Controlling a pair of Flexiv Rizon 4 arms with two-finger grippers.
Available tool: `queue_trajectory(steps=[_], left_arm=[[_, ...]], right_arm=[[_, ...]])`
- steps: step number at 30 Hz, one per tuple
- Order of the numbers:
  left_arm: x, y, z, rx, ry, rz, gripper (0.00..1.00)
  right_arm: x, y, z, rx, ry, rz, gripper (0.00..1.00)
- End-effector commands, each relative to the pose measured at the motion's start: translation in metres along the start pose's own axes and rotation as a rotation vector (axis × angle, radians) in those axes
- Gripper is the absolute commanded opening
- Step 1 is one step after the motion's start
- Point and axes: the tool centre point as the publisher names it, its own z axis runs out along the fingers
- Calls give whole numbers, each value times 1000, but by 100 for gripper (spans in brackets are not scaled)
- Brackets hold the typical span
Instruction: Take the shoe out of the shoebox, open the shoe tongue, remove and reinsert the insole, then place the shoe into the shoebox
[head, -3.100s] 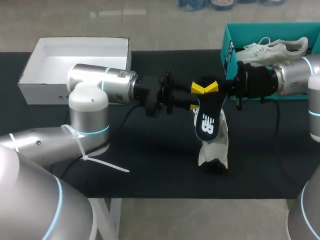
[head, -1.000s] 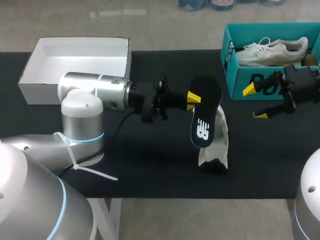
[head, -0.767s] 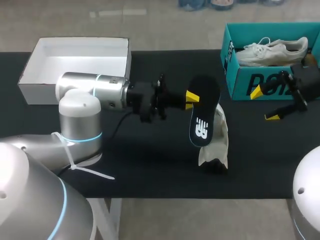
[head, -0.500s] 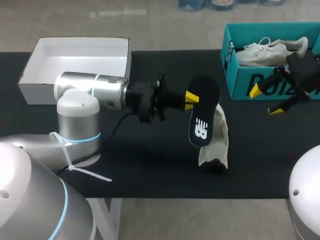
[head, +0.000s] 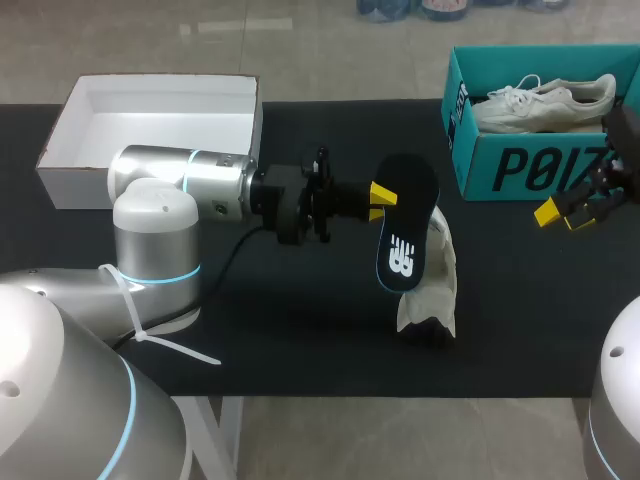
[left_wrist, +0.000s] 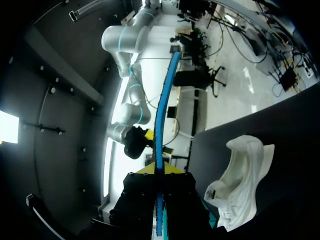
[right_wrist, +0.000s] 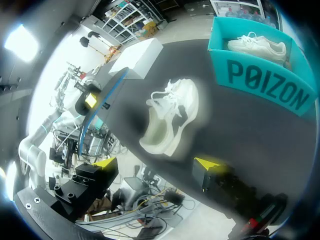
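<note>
Left gripper (head: 384, 196) is clamping the black insole (head: 405, 240) near the white shoe (head: 430, 285). Right gripper (head: 566, 215) is hovering wide, empty, beside the teal shoebox (head: 520, 172).

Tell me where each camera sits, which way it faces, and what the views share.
Head view: above and behind, looking down on the table; both arms show, left gripper holding the insole.
Left wrist view: on the left wrist, looking along its fingers, past the insole, toward the shoe.
Right wrist view: on the right wrist, facing the shoe and teal shoebox; its yellow tips show.
All three share shoe and insole.
</note>
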Motion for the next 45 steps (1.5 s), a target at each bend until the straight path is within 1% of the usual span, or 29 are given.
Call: queue_trajectory(steps=[1, 6, 9, 11, 45], left_arm=[[1, 0, 0, -1, -1, 2, 0], [0, 1, 1, 0, -2, 3, 0], [-2, 2, 2, 5, -9, -4, 0], [-3, 3, 3, -4, -24, -9, 0], [-3, 3, 3, -4, -24, -9, 0]], right_arm=[[9, -7, 5, -59, -7, -179, 100], [11, -5, 3, -64, -10, -204, 100], [11, -5, 2, -68, -19, -164, 100], [11, -5, 2, -68, -19, -164, 100], [11, -5, 2, -68, -19, -164, 100]])
